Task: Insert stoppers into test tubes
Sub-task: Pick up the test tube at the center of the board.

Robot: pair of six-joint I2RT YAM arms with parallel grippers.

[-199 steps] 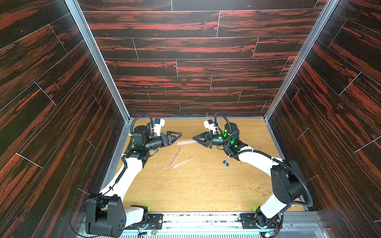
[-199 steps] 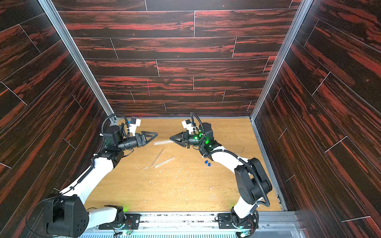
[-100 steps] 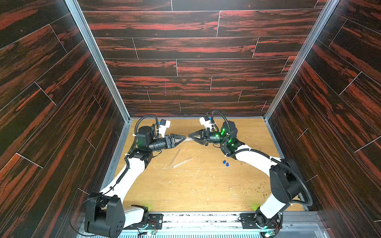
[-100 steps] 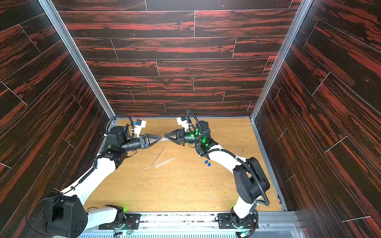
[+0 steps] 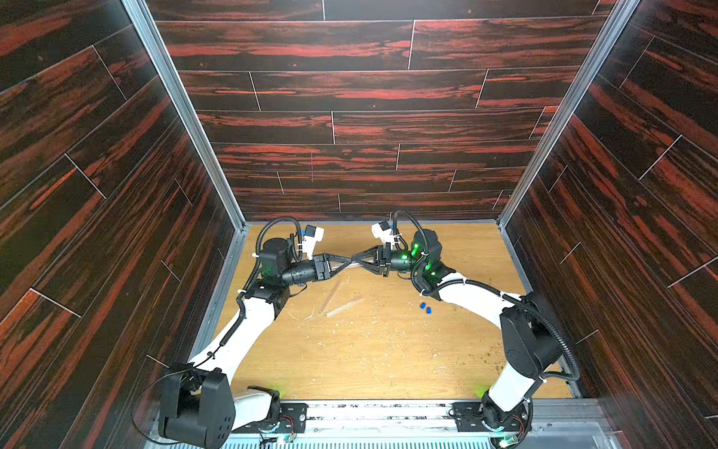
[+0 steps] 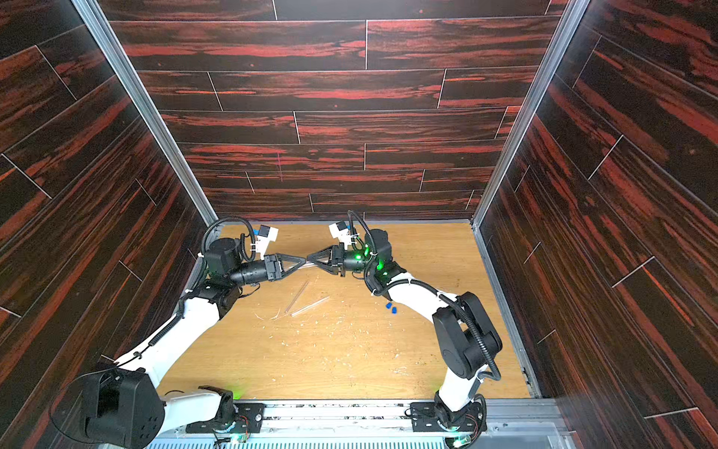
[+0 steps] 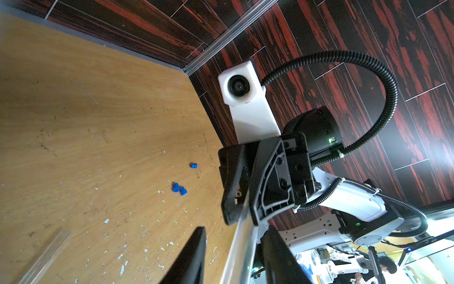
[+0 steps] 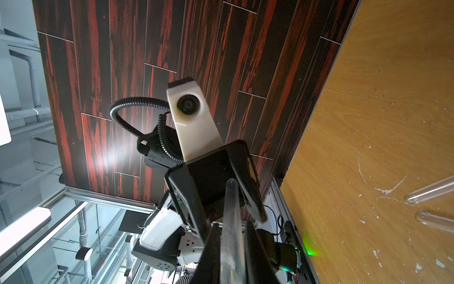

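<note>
My right gripper [image 8: 232, 227] is shut on a clear test tube [image 8: 231, 216] and holds it level above the table, pointing at the left arm. My left gripper [image 7: 235, 231] has its jaws on either side of that tube's [image 7: 242, 246] free end. It is open, with a visible gap at one finger [image 7: 194, 253]. In both top views the two grippers [image 5: 345, 261] [image 5: 355, 258] meet tip to tip at the back middle. Two more test tubes [image 5: 331, 296] [image 5: 344, 306] lie on the table. Three blue stoppers [image 7: 193, 165] [image 7: 175, 187] [image 7: 183, 190] lie near the right arm.
The wooden table [image 5: 369, 357] is strewn with pale debris specks. Dark wood-patterned walls [image 5: 349, 116] close it in at the back and both sides. A metal rail [image 5: 369, 412] with both arm bases runs along the front edge.
My left gripper has moved right to meet the right gripper, and its jaws have narrowed around the tube's free end. The right gripper has shifted slightly left and away, still gripping the tube.
</note>
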